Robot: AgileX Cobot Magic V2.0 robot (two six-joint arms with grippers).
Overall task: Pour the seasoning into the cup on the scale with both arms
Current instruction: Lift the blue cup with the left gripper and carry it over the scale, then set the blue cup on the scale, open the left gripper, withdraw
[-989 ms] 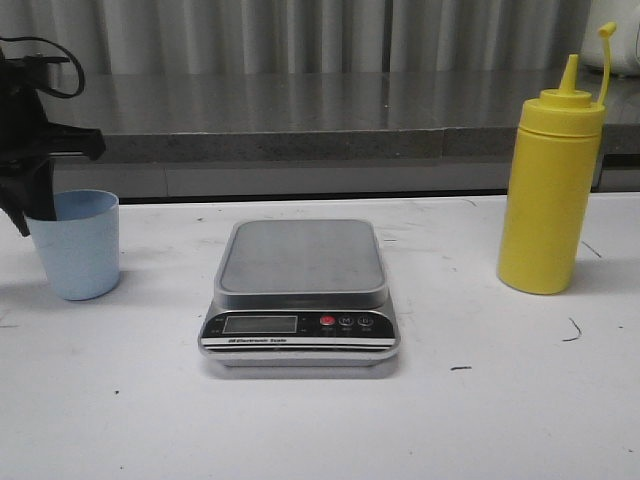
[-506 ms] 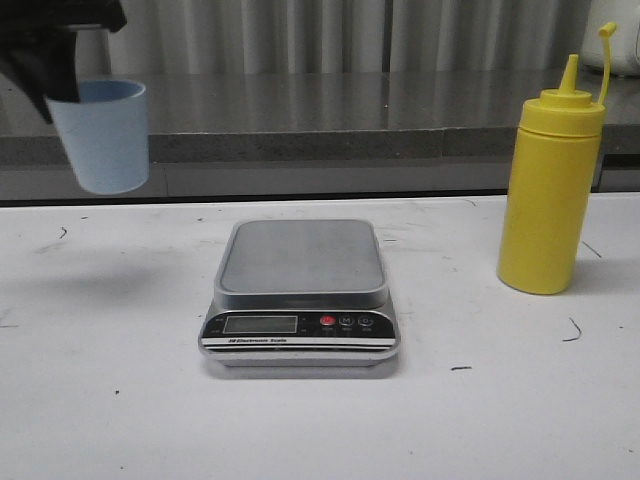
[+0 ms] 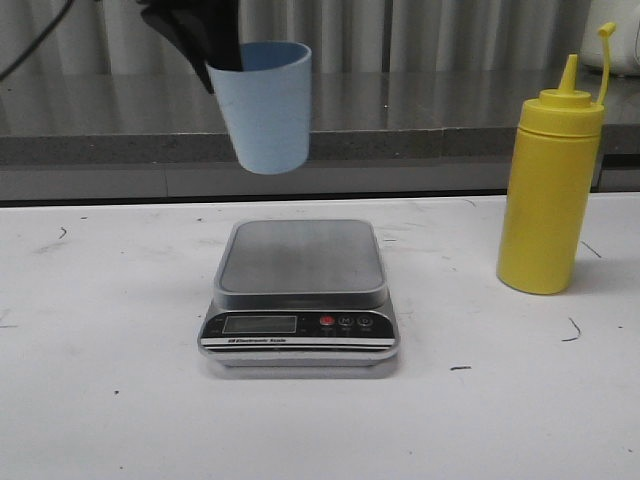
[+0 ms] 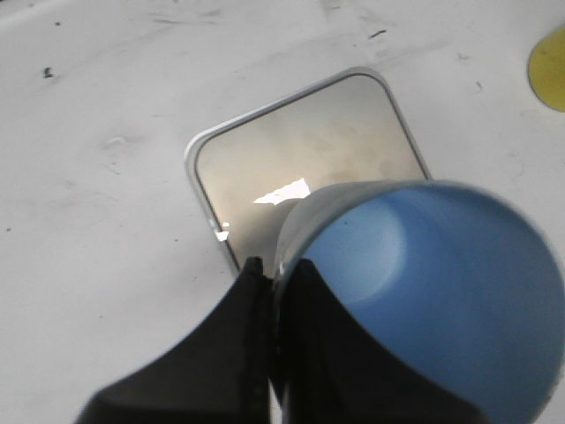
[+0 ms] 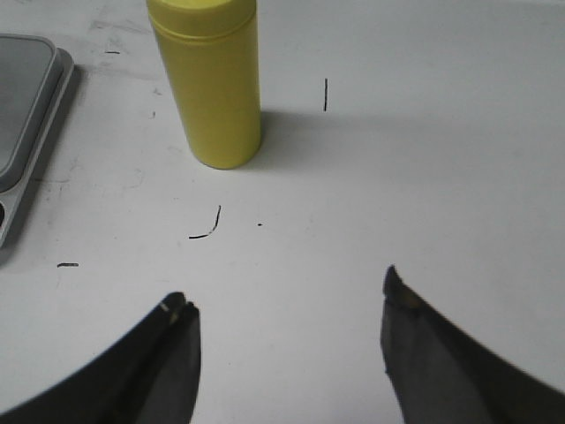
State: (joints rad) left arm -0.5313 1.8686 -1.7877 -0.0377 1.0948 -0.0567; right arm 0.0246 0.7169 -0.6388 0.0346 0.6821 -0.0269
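My left gripper (image 3: 215, 55) is shut on the rim of the pale blue cup (image 3: 265, 105) and holds it upright in the air above the back left part of the scale (image 3: 302, 262). In the left wrist view the fingers pinch the cup's wall (image 4: 424, 283), with the scale's grey platform (image 4: 300, 150) below. The yellow seasoning bottle (image 3: 550, 175) stands on the table at the right, cap open. My right gripper (image 5: 287, 296) is open over bare table, a short way from the bottle (image 5: 207, 84).
A grey counter edge (image 3: 320, 145) runs behind the white table. The scale's black panel with red button (image 3: 327, 321) faces the front. A white object (image 3: 615, 35) stands at the far right back.
My left gripper has lifted the cup off the table at the left and carried it up and right, to above the scale. The bottle and scale have not moved.
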